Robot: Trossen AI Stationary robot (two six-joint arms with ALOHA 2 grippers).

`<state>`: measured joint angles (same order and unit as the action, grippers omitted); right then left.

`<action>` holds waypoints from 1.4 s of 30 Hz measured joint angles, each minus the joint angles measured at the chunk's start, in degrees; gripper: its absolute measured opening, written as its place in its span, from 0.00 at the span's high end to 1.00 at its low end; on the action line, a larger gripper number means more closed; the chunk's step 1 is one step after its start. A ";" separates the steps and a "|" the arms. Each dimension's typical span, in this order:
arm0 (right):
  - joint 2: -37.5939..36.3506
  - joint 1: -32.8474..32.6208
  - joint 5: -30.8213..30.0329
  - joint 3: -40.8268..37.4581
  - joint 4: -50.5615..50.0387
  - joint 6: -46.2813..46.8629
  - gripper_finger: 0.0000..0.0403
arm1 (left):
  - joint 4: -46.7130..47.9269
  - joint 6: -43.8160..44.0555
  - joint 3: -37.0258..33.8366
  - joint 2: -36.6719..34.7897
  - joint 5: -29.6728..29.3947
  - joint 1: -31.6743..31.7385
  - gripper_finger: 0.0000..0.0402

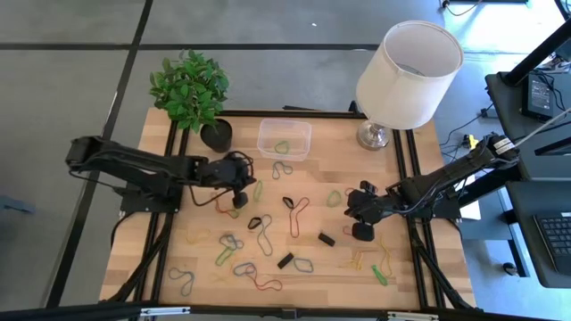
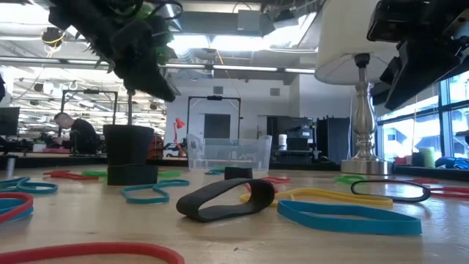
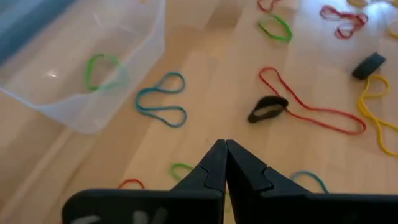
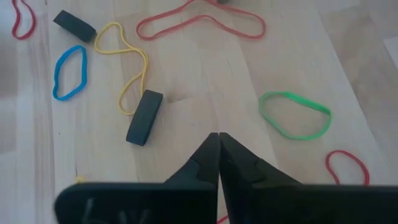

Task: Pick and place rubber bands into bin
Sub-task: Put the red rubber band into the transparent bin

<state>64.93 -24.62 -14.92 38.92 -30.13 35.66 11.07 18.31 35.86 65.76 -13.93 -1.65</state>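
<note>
Rubber bands [image 1: 268, 234] lying scattered on the bench [image 1: 406, 267]; 1 green band [image 3: 102, 67] sitting in the bin [image 1: 284, 138], just ahead of my left hand [image 3: 225, 144]. Both my hands, right hand [image 4: 218, 135] included, are hovering pressed together, empty.

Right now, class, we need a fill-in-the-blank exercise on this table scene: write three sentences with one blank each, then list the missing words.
1. The one rubber band lying inside the bin is coloured ____.
2. The fingers of the left gripper are ____.
3. The white shade belongs to the ____ standing at the table's right rear corner.

Missing words: green; shut; lamp
</note>
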 joint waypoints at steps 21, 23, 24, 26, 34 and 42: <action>0.00 0.00 -0.09 0.00 0.13 6.05 0.97 | -0.54 -6.17 0.02 2.09 4.81 -0.02 0.99; 0.00 0.00 -0.11 0.00 0.13 6.12 0.97 | -0.50 -6.53 0.02 2.09 2.84 0.00 0.99; 0.00 0.00 -0.11 0.00 0.13 6.14 0.97 | -0.31 -7.68 0.02 2.07 2.06 0.06 0.99; 0.00 0.00 -0.62 0.00 0.13 6.76 0.97 | 1.13 -10.64 0.04 2.07 1.61 0.43 0.97; 0.02 0.02 -6.86 0.00 0.73 9.31 0.99 | 7.12 -13.14 0.04 6.18 3.67 6.46 0.77; 0.04 0.02 -7.08 -0.02 0.81 9.18 0.97 | 2.44 -14.64 0.04 16.75 3.41 10.92 0.59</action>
<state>64.97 -24.60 -21.99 38.89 -29.32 44.84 13.51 3.66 35.90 82.51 -10.52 9.27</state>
